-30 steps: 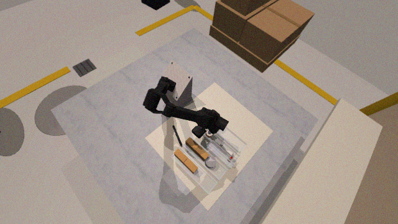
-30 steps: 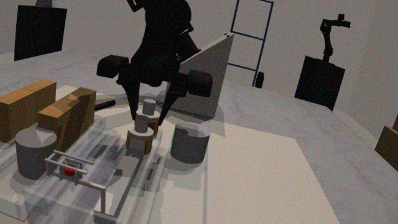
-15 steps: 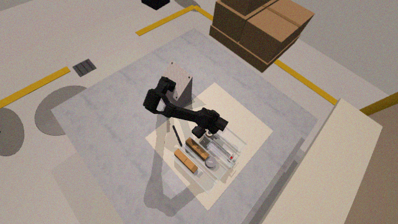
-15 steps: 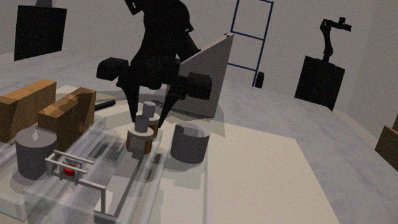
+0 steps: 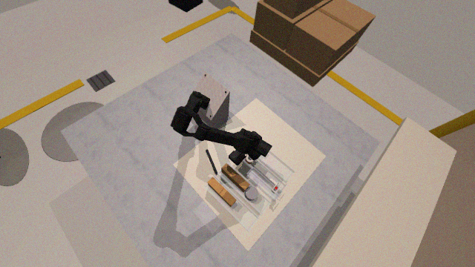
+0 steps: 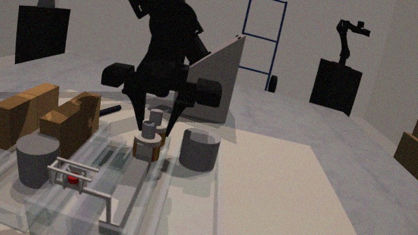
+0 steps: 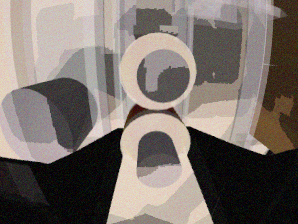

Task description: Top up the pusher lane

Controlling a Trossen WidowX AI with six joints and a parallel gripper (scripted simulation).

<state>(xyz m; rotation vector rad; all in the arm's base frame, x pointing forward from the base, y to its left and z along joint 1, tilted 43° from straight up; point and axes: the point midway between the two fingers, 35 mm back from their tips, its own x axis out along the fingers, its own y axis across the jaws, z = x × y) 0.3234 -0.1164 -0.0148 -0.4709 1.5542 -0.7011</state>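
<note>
My gripper (image 6: 155, 128) (image 7: 153, 133) (image 5: 248, 160) is shut on a jar (image 6: 156, 116) (image 7: 154, 152) with a grey lid and an orange-brown label, at the end of the clear sprung lane (image 6: 128, 177) (image 5: 262, 176) nearest the arm. A matching jar (image 6: 147, 145) (image 7: 158, 72) stands in the lane right against the held one, on the side away from the arm. The held jar's base is hidden behind it. A grey frame with a red knob (image 6: 73, 179) (image 5: 276, 189) sits at the lane's other end, apart from the jars.
A loose dark grey cylinder (image 6: 199, 148) (image 7: 49, 112) stands just beside the lane. Another grey cylinder (image 6: 34, 160) (image 5: 251, 193) and two brown boxes (image 6: 70, 119) (image 6: 19, 111) fill neighbouring lanes. A black pen (image 6: 109, 109) (image 5: 211, 162) lies behind. A grey wedge block (image 6: 222, 81) stands nearby.
</note>
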